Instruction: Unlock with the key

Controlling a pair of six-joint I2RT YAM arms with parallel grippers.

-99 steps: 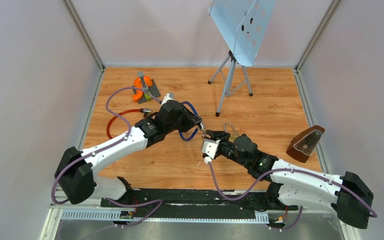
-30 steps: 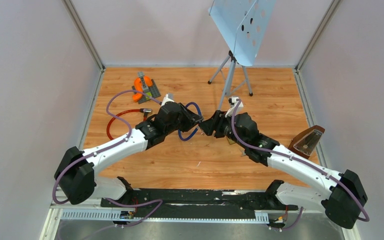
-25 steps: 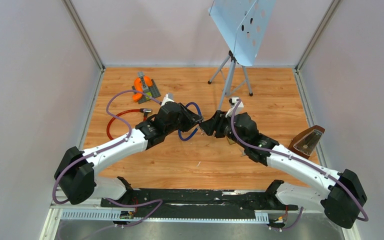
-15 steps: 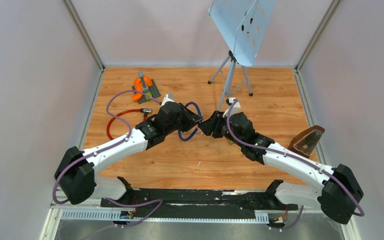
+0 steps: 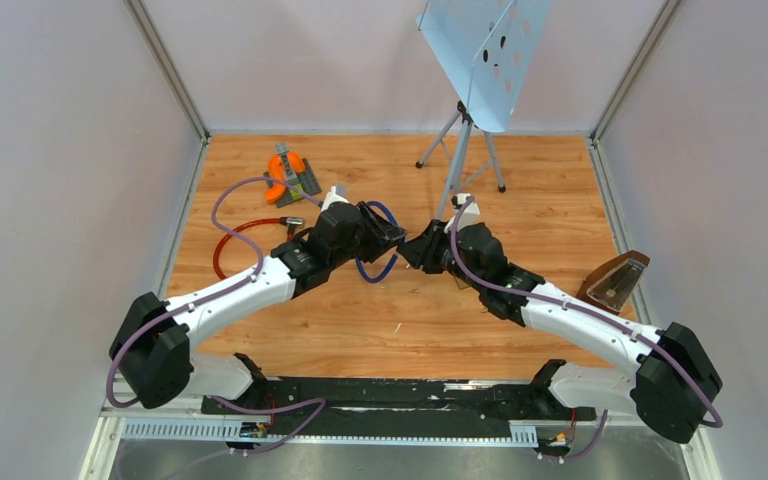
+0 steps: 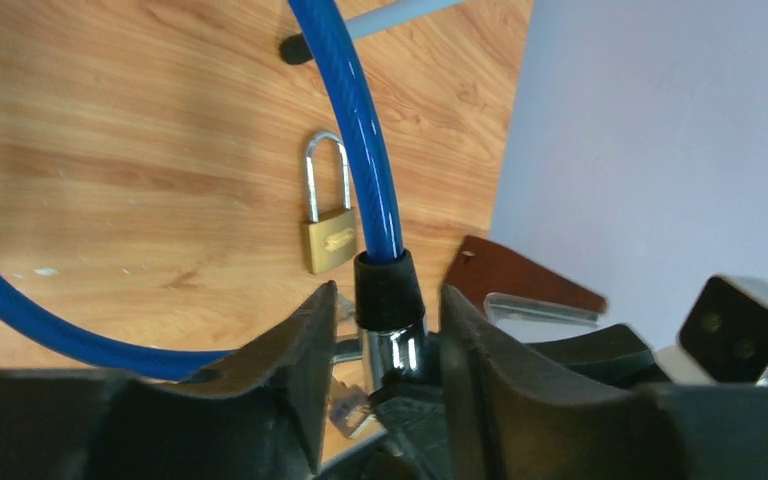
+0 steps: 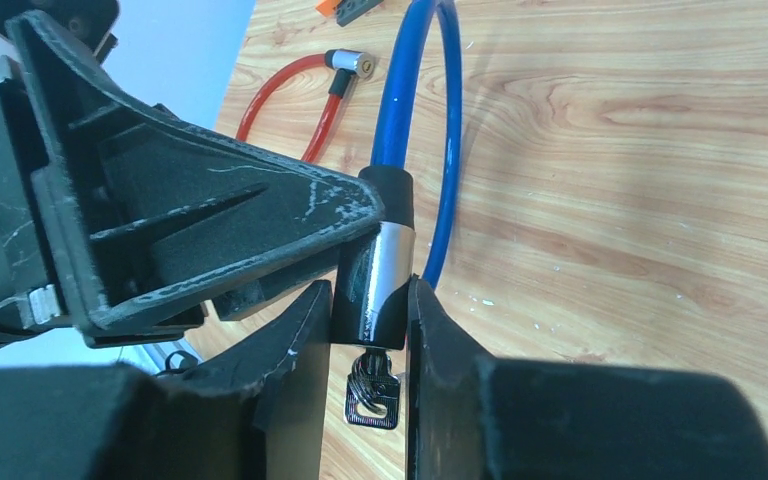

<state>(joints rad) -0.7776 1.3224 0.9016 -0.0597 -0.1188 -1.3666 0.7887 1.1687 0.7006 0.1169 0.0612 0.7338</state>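
A blue cable lock (image 5: 372,268) is held off the table between both grippers. In the left wrist view, my left gripper (image 6: 388,292) is opening round its black collar (image 6: 385,285) and silver cylinder (image 6: 392,352). In the right wrist view, my right gripper (image 7: 370,285) is shut on the cylinder's (image 7: 378,275) lower end. The key (image 7: 372,395) sticks out of that end and hangs between the fingers. It also shows in the left wrist view (image 6: 353,410). From above, the left gripper (image 5: 395,235) and right gripper (image 5: 415,250) meet tip to tip.
A brass padlock (image 6: 328,240) lies on the wood just beyond the lock. A red cable lock (image 5: 222,245) and an orange tool (image 5: 285,170) lie back left. A music stand (image 5: 470,110) stands at the back. A brown metronome (image 5: 612,285) sits to the right.
The right arm shifted a little, turned its wrist over and closed in on the lock. In the last second it crept slightly left. The left arm barely moved.
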